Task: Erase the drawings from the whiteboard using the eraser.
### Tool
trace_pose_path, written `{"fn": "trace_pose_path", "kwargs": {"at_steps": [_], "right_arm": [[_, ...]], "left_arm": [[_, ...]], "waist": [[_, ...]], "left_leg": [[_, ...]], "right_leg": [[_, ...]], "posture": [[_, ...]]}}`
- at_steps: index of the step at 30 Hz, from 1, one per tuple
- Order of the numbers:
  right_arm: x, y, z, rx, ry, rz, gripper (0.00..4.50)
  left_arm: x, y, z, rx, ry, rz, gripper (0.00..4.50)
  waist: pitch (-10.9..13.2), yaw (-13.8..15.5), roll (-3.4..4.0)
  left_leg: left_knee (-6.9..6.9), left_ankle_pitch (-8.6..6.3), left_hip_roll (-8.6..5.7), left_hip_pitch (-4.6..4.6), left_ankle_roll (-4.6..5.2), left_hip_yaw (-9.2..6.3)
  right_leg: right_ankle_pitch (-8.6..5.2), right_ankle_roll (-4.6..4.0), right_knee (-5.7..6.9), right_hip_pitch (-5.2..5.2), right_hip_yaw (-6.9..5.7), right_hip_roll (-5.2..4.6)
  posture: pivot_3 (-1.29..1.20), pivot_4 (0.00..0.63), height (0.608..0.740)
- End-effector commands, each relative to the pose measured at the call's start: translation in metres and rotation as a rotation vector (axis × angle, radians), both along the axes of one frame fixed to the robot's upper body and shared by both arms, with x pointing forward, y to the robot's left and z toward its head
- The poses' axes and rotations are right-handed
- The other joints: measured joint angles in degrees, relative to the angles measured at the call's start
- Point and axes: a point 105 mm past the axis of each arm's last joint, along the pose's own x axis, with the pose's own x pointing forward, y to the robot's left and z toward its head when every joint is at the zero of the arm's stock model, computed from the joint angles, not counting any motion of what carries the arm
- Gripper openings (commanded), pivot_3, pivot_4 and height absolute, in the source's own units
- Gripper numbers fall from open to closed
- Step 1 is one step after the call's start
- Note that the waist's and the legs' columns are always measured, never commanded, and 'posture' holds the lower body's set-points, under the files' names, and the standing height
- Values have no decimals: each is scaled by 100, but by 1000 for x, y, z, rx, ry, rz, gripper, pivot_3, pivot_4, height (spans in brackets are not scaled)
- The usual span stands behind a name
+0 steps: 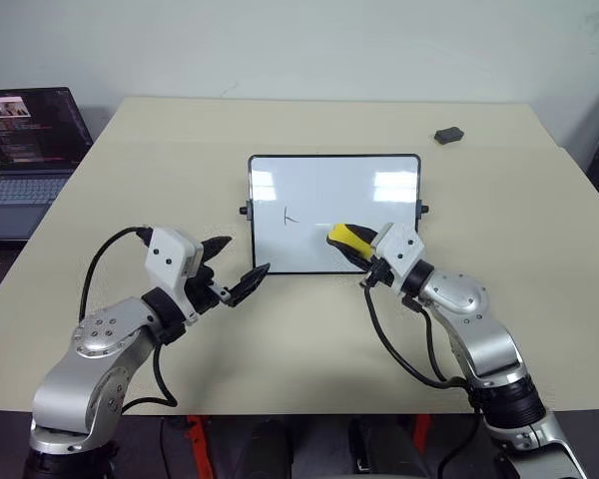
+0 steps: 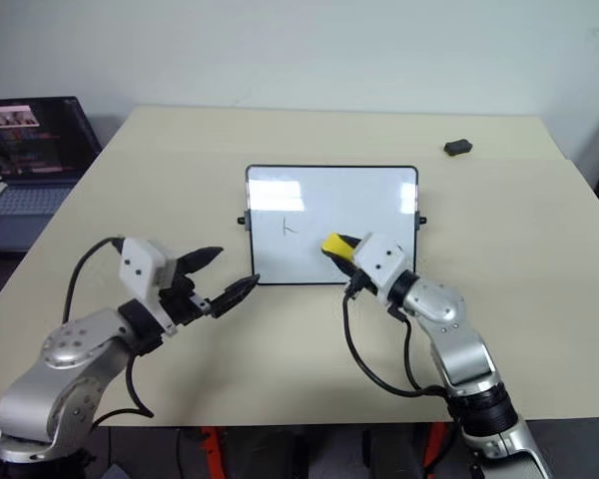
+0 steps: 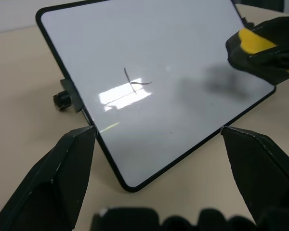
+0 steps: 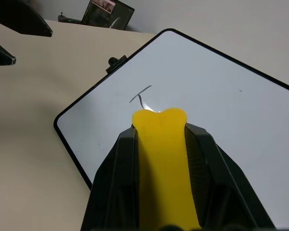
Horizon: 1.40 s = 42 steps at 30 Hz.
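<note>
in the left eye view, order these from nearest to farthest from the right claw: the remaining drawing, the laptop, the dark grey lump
1. The drawing: on the whiteboard, just to the left of the right claw, which is shut on the yellow eraser.
2. The dark grey lump: far right of the table.
3. The laptop: off the table's left edge.

The whiteboard (image 1: 334, 212) sits mid-table (image 1: 280, 339) — laptop (image 1: 25, 160) off its left edge, a small lump (image 1: 448, 134) far right.

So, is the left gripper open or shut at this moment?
Open. The left gripper shows its two black fingers spread wide apart, holding nothing, near the corner of the whiteboard.
</note>
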Motion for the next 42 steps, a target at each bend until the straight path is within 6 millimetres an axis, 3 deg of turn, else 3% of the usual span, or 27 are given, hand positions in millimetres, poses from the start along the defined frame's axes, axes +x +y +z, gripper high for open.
{"fn": "trace_pose_path", "kwargs": {"at_steps": [1, 11, 17, 28, 38, 42], "right_arm": [[-1, 9, 22, 29, -86, 53, 988], [19, 36, 50, -12, -302, 103, 988], [31, 64, 60, -20, -378, 155, 988], [51, 85, 52, -108, -411, 197, 988], [73, 98, 54, -153, -409, 156, 988], [83, 103, 35, -202, -312, 132, 988]], "left_arm": [[-2, -2, 9, 7, -31, 25, 4500], [5, 16, -3, 12, 7, 117, 4500], [11, 17, -2, 23, 8, 109, 4500], [25, 6, 17, -19, -7, 40, 4500], [20, -1, 9, -8, 79, -50, 4500], [19, -4, 10, -5, 78, -64, 4500]], "waist": [[0, 0, 0], [-1, -6, 0], [-1, -7, -1], [-2, -12, -2], [-2, -68, -2], [-2, -98, -3]], "left_leg": [[0, 0, 0, 0, 0, 0], [1, 1, 0, 1, -2, 3], [1, 3, 0, 1, -5, 4], [2, 7, 1, -1, -12, 8], [3, 9, 3, 0, -15, 10], [2, 16, 2, -1, -27, 10]], "right_leg": [[0, 0, 0, 0, 0, 0], [1, -1, 3, -2, 0, 0], [2, -2, 3, -3, 0, 0], [2, -3, 2, -6, 3, 0], [2, -3, 7, -9, 4, 0], [2, -3, 6, -9, 4, 0]], "posture": [[0, 150, 740], [0, 150, 740], [0, 150, 740], [0, 150, 740], [0, 150, 740], [0, 150, 740]]}}
